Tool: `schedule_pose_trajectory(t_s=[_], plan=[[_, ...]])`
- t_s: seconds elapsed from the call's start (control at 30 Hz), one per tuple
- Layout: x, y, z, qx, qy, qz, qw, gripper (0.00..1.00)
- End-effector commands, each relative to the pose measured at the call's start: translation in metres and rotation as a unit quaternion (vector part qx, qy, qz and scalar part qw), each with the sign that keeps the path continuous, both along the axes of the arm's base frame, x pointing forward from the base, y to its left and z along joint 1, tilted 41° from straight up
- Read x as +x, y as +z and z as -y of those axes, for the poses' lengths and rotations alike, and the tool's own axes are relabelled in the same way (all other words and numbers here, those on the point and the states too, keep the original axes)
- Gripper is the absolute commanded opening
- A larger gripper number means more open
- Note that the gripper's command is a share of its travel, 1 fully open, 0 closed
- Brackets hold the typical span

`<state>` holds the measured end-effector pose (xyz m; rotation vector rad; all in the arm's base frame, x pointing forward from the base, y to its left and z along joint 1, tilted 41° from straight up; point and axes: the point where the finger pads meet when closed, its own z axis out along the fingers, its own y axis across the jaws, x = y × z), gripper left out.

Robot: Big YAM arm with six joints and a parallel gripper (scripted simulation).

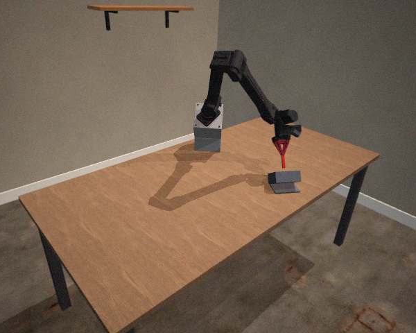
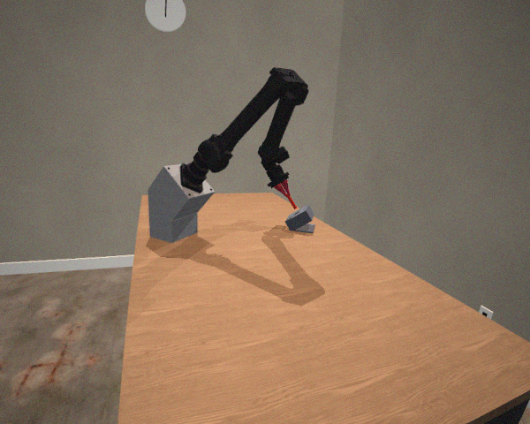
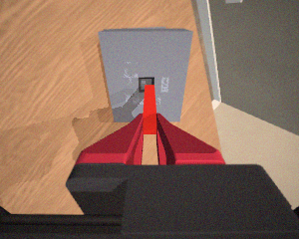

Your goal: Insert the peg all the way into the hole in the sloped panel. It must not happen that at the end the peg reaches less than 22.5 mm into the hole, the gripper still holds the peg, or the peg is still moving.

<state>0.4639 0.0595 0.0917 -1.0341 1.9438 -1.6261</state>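
One red peg [image 3: 149,107] is pinched between the gripper [image 3: 149,130] jaws at frame centre. Its tip is just above the square hole [image 3: 148,82] in the grey sloped panel [image 3: 121,60].

Wooden surface [image 1: 136,229] on dark legs, grey angled arm base [image 1: 207,140] near its back edge, small grey sloped panel [image 1: 284,177] resting near the right edge, well apart

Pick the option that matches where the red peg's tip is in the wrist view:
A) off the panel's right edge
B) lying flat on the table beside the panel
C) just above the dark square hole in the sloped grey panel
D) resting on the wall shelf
C: the gripper is shut on the peg, whose tip is just above the square hole in the sloped panel.
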Motion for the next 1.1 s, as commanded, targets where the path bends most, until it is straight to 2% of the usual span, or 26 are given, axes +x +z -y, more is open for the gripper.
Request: schedule_pose_trajectory(t_s=[0.0,1.07], plan=[[0.001,-0.003,0.0,0.0,0.001,0.001,1.0,0.0],[0.011,-0.01,0.015,0.0,0.001,0.001,1.0,0.0]])
